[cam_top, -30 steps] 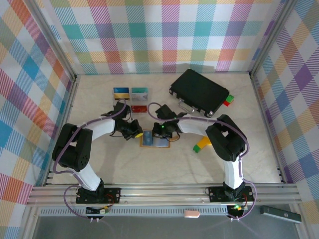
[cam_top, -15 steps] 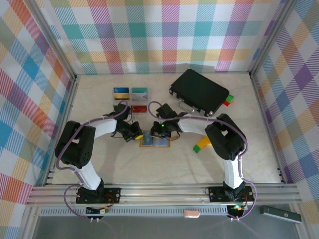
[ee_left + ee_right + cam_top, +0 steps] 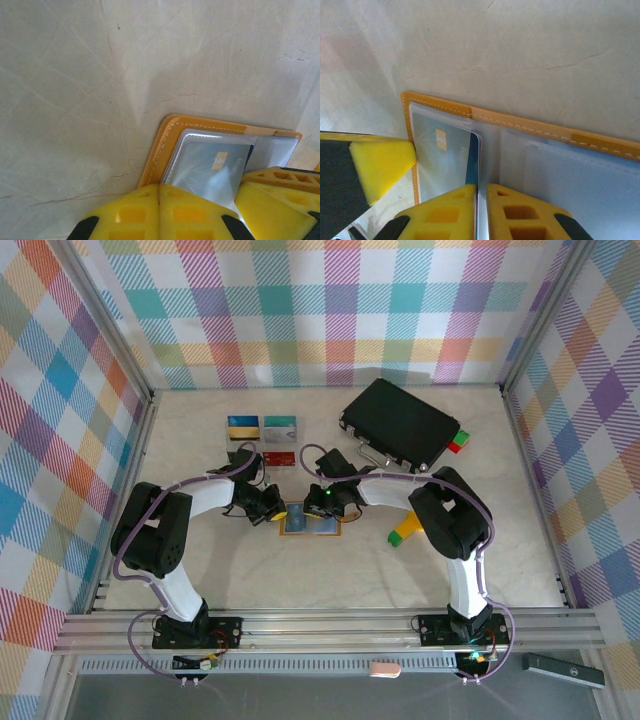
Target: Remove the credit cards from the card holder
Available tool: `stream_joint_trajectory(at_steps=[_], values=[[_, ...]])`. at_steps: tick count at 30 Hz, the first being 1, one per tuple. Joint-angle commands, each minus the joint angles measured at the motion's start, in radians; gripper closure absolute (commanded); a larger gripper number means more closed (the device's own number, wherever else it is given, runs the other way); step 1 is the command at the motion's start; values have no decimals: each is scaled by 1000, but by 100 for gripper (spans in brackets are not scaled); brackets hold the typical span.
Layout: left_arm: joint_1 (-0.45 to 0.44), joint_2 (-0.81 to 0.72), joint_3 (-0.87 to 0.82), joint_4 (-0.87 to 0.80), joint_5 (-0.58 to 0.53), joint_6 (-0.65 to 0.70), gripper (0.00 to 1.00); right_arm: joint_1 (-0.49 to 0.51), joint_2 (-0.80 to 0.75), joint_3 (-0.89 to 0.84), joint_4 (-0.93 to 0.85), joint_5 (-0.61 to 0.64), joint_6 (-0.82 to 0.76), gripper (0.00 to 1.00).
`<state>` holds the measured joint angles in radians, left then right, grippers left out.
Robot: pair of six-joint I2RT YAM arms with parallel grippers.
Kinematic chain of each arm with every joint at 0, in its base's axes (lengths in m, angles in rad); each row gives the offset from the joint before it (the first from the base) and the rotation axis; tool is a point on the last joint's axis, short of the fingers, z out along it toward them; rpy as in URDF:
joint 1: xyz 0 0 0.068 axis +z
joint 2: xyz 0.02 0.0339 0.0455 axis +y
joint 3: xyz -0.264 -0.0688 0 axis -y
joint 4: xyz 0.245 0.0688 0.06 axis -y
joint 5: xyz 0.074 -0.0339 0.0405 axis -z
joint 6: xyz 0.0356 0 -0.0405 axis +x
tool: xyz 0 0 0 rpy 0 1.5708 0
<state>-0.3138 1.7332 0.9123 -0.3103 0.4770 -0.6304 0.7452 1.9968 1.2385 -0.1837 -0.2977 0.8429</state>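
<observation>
The orange-tan card holder point(image 3: 310, 527) lies open and flat between both arms. In the left wrist view my left gripper point(image 3: 160, 187) is shut with nothing between its fingers, its tips resting on the holder's point(image 3: 159, 150) left border. A grey-blue chip card point(image 3: 442, 155) sits in the left clear pocket, its dark blue edge poking out toward the fold. My right gripper point(image 3: 481, 187) is slightly open around that edge. Farther back on the table lie a blue-and-yellow card point(image 3: 241, 427), a teal card point(image 3: 280, 427), a dark card point(image 3: 243, 457) and a red card point(image 3: 279, 458).
A large black hard case point(image 3: 400, 425) with a metal handle lies at the back right, small red and green blocks point(image 3: 458, 441) by its corner. A green-and-yellow block point(image 3: 405, 532) sits right of the holder. Plaid walls enclose the table.
My left gripper has edged right and down onto the holder's left border. The right gripper has stayed over the holder's middle.
</observation>
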Motion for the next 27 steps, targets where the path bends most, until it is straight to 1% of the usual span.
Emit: stream_joint_trajectory(at_steps=[1, 8, 18, 24, 27], values=[[-14, 25, -24, -25, -35, 21, 96, -6, 20, -10, 2, -22, 11, 86], [-13, 29, -31, -18, -32, 20, 96, -6, 27, -14, 39, -64, 10, 86], [-13, 32, -32, -16, -28, 19, 97, -7, 37, -14, 52, -81, 8, 88], [-13, 29, -32, -18, -35, 18, 97, -7, 24, -26, 59, -69, 8, 94], [-13, 16, -31, -28, -53, 12, 94, -7, 2, -38, 50, -38, 2, 96]])
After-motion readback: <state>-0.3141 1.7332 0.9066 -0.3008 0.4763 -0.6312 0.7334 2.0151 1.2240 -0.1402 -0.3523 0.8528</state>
